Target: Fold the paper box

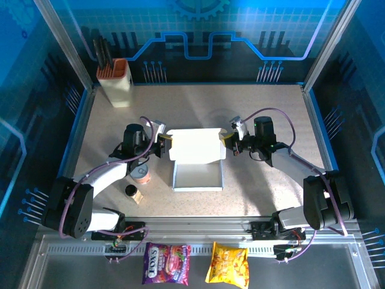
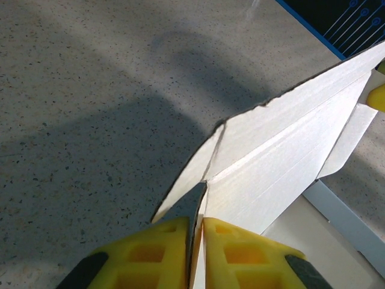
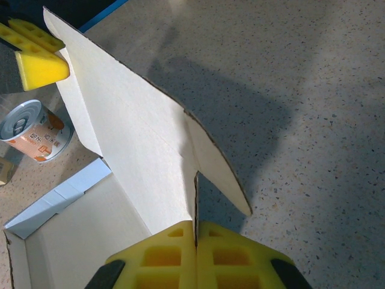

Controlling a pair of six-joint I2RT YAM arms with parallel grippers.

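The paper box (image 2: pixel 283 162) is cut off at the bottom edge; the can (image 3: pixel 33 132) is clipped at left.

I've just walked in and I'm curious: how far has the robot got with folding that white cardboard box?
Done: the white cardboard box already has a shallow tray with walls standing. In hand: the left gripper and right gripper each pinch an end of its raised lid flap. Left: lowering the lid and tucking it shut.

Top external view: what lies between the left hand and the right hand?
Top external view: the raised lid of the paper box spans the gap; left hand and right hand pinch its ends.
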